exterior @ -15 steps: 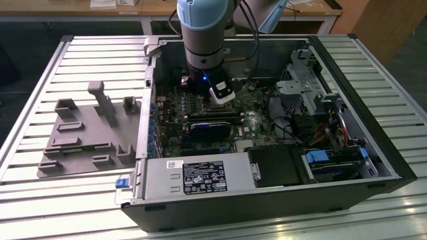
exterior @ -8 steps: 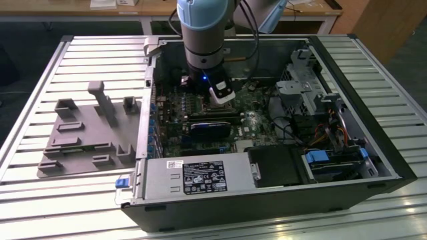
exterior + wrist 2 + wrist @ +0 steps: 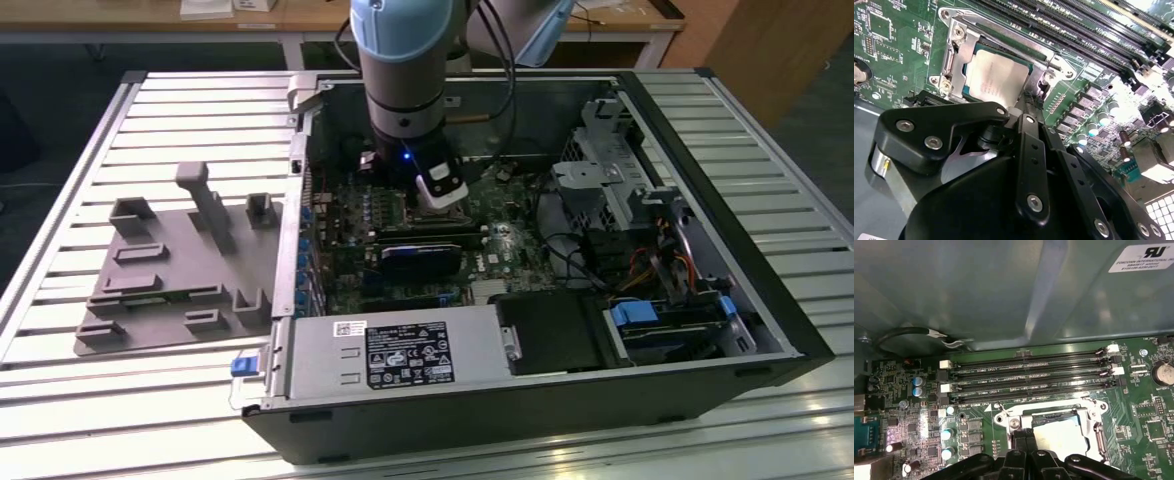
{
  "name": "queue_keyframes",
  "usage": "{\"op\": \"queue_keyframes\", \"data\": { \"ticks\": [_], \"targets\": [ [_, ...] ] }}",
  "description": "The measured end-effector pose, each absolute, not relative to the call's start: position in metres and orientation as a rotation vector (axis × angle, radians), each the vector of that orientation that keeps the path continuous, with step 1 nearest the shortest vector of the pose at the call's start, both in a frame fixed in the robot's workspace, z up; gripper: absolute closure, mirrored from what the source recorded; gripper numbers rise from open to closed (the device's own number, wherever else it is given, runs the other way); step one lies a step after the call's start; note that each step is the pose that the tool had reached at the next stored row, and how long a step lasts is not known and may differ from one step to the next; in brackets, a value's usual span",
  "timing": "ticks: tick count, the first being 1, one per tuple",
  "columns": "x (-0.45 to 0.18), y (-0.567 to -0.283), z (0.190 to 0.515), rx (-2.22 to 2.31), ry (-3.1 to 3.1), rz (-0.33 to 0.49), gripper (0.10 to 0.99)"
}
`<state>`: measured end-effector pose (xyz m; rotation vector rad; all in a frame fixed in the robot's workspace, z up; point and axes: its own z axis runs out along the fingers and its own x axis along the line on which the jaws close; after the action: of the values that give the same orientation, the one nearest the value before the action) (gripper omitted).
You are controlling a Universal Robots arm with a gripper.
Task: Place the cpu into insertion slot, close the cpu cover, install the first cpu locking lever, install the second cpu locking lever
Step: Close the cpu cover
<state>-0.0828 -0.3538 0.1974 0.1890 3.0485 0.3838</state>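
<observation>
Cpu (image 3: 996, 75) lies just beside closed gripper (image 3: 1028, 100)

An open computer case (image 3: 561, 405) lies on a slatted metal tabletop (image 3: 120, 410). The robot arm (image 3: 400, 70) reaches down into it from the far side, its gripper (image 3: 442, 203) low over the green circuit board (image 3: 350, 215). Just near of the gripper sits a blue-topped card (image 3: 416, 258). A grey labelled power supply box (image 3: 387, 355) fills the near side of the case. On the exterior view's left, a grey moulded holder (image 3: 147, 290) rests beside the case.
</observation>
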Motion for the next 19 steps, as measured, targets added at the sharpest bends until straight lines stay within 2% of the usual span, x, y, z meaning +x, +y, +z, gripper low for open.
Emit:
{"op": "queue_keyframes", "data": {
  "ticks": [19],
  "targets": [
    [-0.0757,-0.3537,0.1951,0.189,3.045,0.386,0.984]
  ]
}}
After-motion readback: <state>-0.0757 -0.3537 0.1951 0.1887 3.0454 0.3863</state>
